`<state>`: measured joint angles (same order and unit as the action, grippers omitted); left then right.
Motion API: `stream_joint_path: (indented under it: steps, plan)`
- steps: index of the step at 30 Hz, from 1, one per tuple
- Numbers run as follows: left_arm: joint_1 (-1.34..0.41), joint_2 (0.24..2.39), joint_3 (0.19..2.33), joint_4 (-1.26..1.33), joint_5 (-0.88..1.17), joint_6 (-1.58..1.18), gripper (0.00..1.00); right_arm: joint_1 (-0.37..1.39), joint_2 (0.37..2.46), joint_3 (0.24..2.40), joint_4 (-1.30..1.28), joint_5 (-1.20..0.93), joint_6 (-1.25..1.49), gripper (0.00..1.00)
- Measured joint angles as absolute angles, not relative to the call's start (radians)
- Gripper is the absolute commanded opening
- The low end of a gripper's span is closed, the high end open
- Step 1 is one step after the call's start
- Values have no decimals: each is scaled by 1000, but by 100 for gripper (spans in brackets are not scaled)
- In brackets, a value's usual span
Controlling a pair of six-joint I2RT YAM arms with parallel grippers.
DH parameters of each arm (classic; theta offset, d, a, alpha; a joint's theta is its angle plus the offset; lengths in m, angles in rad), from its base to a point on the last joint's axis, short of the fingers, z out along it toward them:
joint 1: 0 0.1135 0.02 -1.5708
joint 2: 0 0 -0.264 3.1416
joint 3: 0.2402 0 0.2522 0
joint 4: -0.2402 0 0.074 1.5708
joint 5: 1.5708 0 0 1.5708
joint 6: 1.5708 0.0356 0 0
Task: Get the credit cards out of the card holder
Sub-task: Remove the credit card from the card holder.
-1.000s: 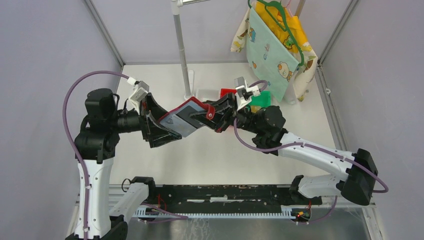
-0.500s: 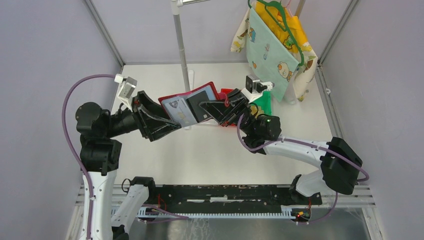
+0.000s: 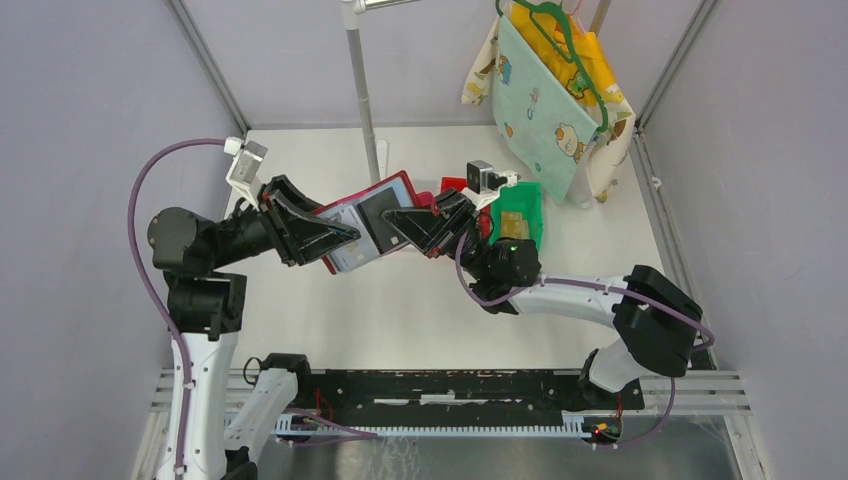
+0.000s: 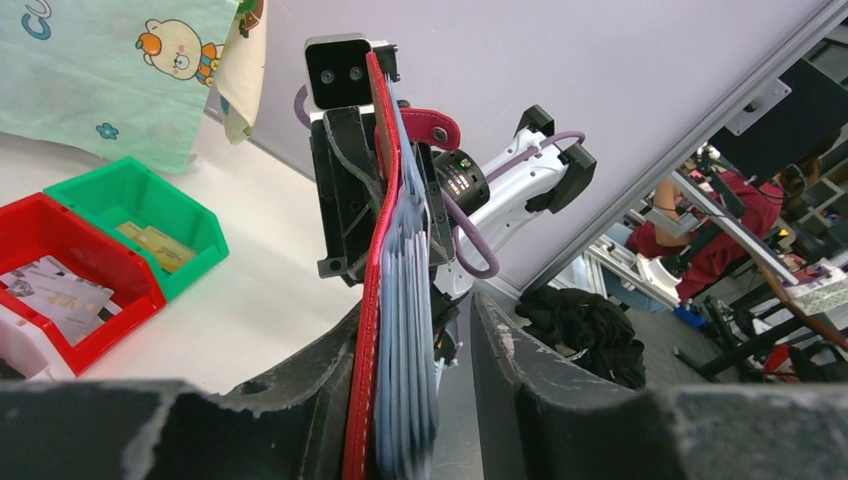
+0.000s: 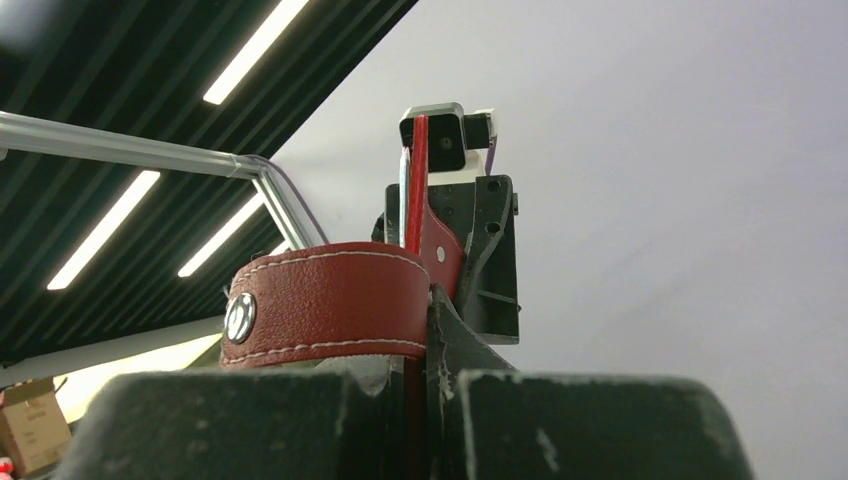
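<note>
Over the last second your left claw [image 3: 340, 248] has drawn in a lot, and the right arm's elbow has tucked toward the middle. The card holder [image 3: 370, 215] hangs open in mid-air between both arms. The right claw [image 3: 400, 232] is pinched tight on the red cover near the tab. The left one straddles the sleeve edge with a gap on one side, so no real grip yet. Some credit cards [image 3: 517, 219] already lie in the green bin [image 3: 538, 196]. Looks partway done, though I can't tell how many remain inside.
</note>
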<state>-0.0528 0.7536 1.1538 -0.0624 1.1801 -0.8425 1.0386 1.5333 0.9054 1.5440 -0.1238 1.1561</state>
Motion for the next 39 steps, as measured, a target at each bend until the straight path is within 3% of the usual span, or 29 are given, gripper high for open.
stream_joint_path:
  steps: [7,12,13,17,19,34,36,39]
  plan:
    - [-53,734,1095,-4,1180,-891,37,1042,1541,902,1540,-92,1168,0]
    - [-53,713,1081,4,1178,-897,28,1054,1543,897,1541,-76,1175,0]
    - [-52,709,1081,4,1178,-897,30,1059,1545,897,1543,-73,1180,0]
    - [-52,705,1079,4,1177,-900,56,1067,1546,895,1546,-49,1181,0]
    - [-52,701,1073,3,1177,-905,58,1067,1549,891,1544,-38,1180,0]
    - [-52,656,1039,-6,1168,-905,40,1083,1555,885,1544,-17,1170,0]
    - [-52,656,1039,-29,1162,-904,46,1084,1555,879,1545,-14,1161,0]
    - [-52,656,1039,-49,1161,-902,76,1084,1555,868,1544,1,1148,0]
